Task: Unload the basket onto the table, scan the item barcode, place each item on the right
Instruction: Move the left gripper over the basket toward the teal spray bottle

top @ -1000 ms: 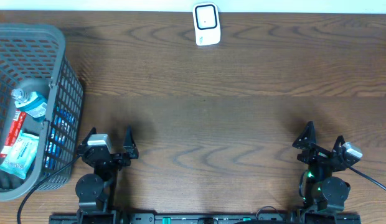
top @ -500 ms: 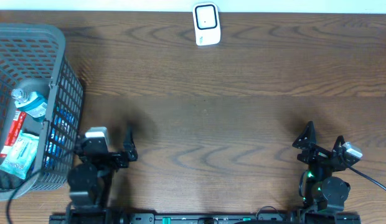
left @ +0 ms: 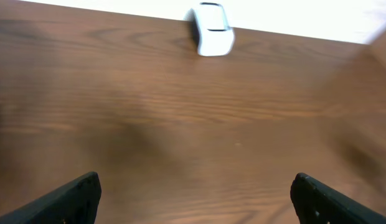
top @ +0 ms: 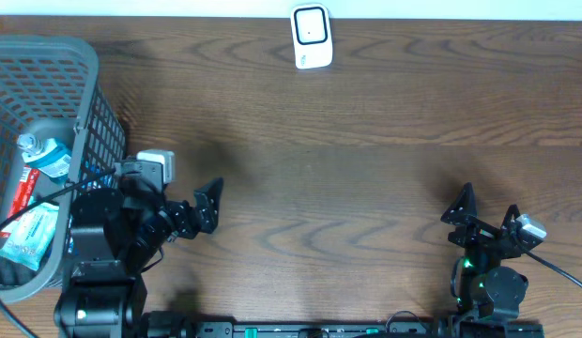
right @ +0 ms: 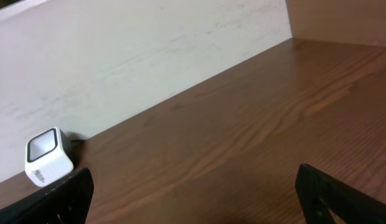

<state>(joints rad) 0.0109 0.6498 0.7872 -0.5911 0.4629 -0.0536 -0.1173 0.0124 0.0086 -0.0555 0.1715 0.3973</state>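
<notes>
The white barcode scanner (top: 310, 38) stands at the table's far edge; it also shows in the left wrist view as the scanner (left: 211, 30) and in the right wrist view as the scanner (right: 48, 157). The items lie in the grey basket (top: 94, 113) at the left: a bottle with a blue label (top: 42, 155), a red pack (top: 23, 192) and a teal-and-white packet (top: 33, 230). My left gripper (top: 169, 188) hangs open and empty just right of the basket, above bare table. My right gripper (top: 488, 205) rests open and empty near the front right.
The table is dark wood (top: 347, 178), with a pale wall behind its far edge. The basket's mesh wall stands close to the left arm. Cables run from both grippers out to the sides.
The left arm has lifted off its rest and its gripper has swung up and away from the front edge, beside the basket. The right arm has not moved.
</notes>
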